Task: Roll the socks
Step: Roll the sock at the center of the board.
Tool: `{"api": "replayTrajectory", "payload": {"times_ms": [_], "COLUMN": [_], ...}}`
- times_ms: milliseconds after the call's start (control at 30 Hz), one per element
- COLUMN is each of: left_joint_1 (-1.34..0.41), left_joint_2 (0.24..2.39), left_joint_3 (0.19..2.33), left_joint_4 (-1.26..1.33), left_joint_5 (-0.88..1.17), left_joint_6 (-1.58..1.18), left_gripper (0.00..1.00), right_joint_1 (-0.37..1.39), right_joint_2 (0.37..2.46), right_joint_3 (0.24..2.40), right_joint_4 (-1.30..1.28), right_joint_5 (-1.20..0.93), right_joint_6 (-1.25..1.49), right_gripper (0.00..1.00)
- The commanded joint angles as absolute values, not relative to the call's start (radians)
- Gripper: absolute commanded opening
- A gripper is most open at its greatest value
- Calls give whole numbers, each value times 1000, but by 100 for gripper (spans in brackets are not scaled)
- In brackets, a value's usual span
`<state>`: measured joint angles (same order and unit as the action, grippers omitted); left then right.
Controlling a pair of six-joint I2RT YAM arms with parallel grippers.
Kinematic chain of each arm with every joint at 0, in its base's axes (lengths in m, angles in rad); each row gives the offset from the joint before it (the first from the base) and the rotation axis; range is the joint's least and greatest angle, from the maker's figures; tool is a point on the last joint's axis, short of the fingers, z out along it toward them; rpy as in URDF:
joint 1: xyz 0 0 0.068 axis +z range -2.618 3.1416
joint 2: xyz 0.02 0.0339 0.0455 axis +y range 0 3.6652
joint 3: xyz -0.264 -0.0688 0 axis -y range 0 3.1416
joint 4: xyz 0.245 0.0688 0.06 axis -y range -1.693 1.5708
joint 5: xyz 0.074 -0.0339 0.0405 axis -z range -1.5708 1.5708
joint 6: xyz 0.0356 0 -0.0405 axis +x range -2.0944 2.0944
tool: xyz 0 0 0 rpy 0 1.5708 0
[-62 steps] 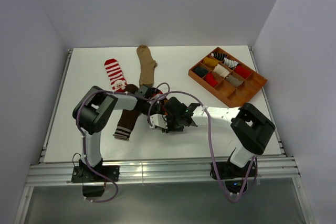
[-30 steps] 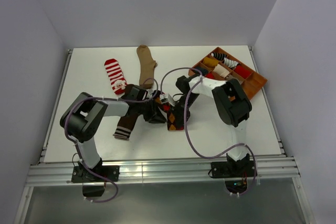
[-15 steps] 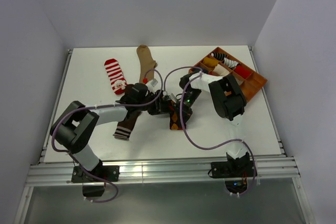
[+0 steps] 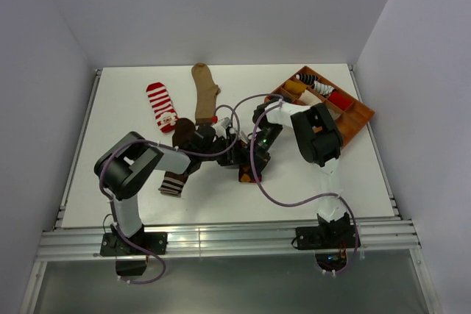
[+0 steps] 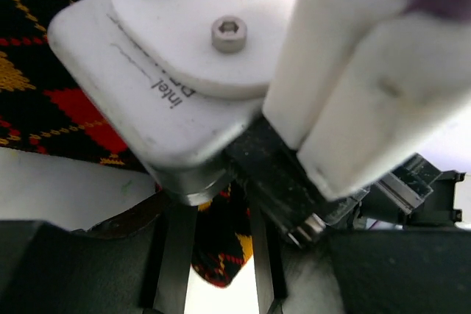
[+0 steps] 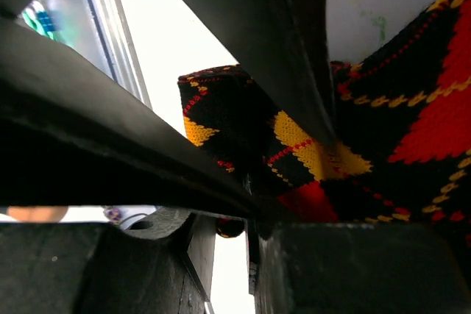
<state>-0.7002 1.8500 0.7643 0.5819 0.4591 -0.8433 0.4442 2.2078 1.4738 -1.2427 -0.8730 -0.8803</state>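
The black sock with orange-red argyle diamonds (image 4: 247,173) lies bunched at mid-table under both grippers. My left gripper (image 4: 234,155) reaches in from the left. In the left wrist view its fingers (image 5: 176,255) stand close on either side of a folded end of the argyle sock (image 5: 221,255). My right gripper (image 4: 255,152) comes from the right, and its jaws (image 6: 250,218) stand nearly together on the argyle sock (image 6: 412,130). The dark brown sock with striped cuff (image 4: 176,170), the tan sock (image 4: 204,92) and the red-and-white striped sock (image 4: 161,105) lie flat to the left.
A wooden divided tray (image 4: 346,126) at the back right holds several rolled socks. Purple cables loop over both arms above the argyle sock. The right arm's white camera mount (image 5: 184,56) fills much of the left wrist view.
The argyle sock showed only as a short bunch a second ago and still does. The right gripper has closed further and the left one has opened partway, and the left arm's elbow has swung back in.
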Motion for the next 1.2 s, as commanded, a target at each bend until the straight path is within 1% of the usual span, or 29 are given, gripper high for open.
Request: {"api": "replayTrajectory", "payload": {"times_ms": [0,167,300,367,500,633,767,933,1000,1167], "left_joint_1": [-715,-749,-761,-761,-762,-762,-762,-762,-764,-764], "left_joint_2": [1896,1907,1899,1893,1870,1842,1835,1839,1826,1792], "left_joint_3": [765,805,807,790,772,743,726,729,724,716], "left_joint_4": [694,530,456,454,443,431,443,463,477,517], "left_joint_5": [462,327,287,279,270,256,262,270,275,293], "left_joint_6": [-887,-882,-885,-888,-881,-876,-876,-867,-859,-815], "left_gripper": [38,38,36,36,35,35,35,33,34,36], "right_joint_1": [437,428,414,400,380,379,379,379,380,387], "right_joint_2": [2227,2243,2264,2275,2267,2292,2281,2301,2295,2278], "right_joint_3": [1503,1514,1545,1566,1566,1588,1563,1585,1575,1563], "right_joint_4": [-1259,-1285,-1333,-1345,-1272,-1285,-1215,-1220,-1183,-1151], "right_joint_5": [-874,-885,-903,-902,-836,-825,-747,-733,-692,-675], "right_joint_6": [-910,-905,-908,-900,-806,-793,-724,-700,-661,-644], "right_gripper": [19,19,19,19,19,19,18,18,18,18]}}
